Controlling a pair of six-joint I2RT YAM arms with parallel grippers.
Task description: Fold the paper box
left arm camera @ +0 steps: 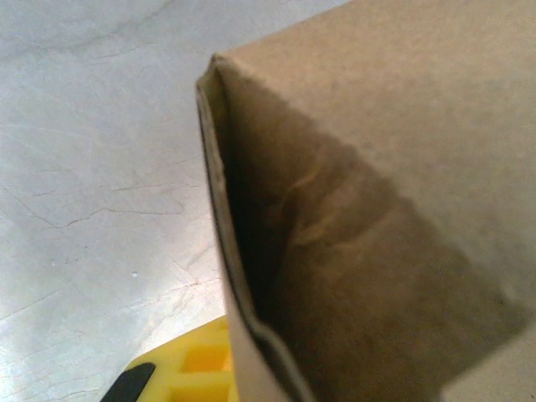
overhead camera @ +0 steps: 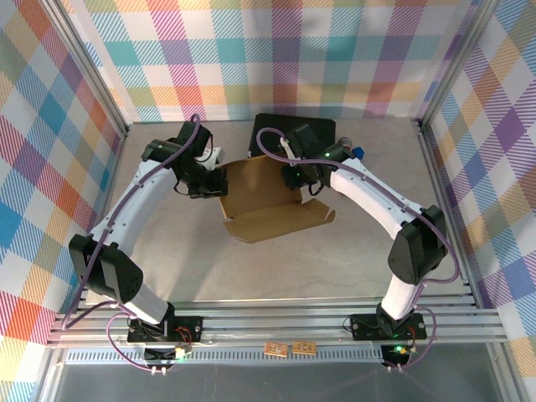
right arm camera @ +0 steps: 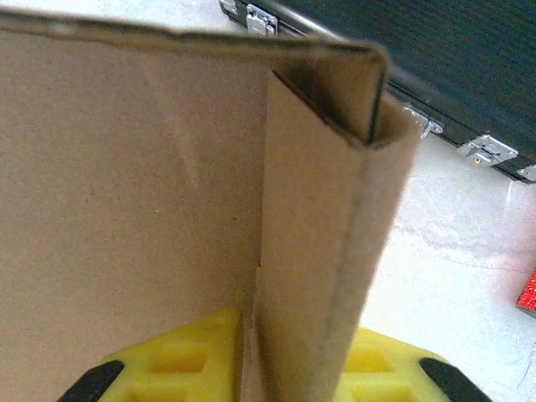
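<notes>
Where right claw (right arm camera: 297,368) straddles wall, paper box (right arm camera: 126,167) cardboard matte, creased.

paper box (right arm camera: 126,209) wall flap upright — between fingers of right tool (right arm camera: 289,364), black case (right arm camera: 435,59) behind

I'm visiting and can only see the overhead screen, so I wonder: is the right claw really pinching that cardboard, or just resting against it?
Observer: Its wrist camera shows the right claw with a yellow finger on each side of a folded-up wall of the paper box, not yet closed on it.
Visitor: And the left one?
Observer: The left claw is at the box's left side. Its camera shows one yellow finger beside an upright wall, the other hidden, so I cannot tell its grip.
Visitor: What's the black thing behind?
Observer: A black hard case with silver latches along its edge.
</notes>
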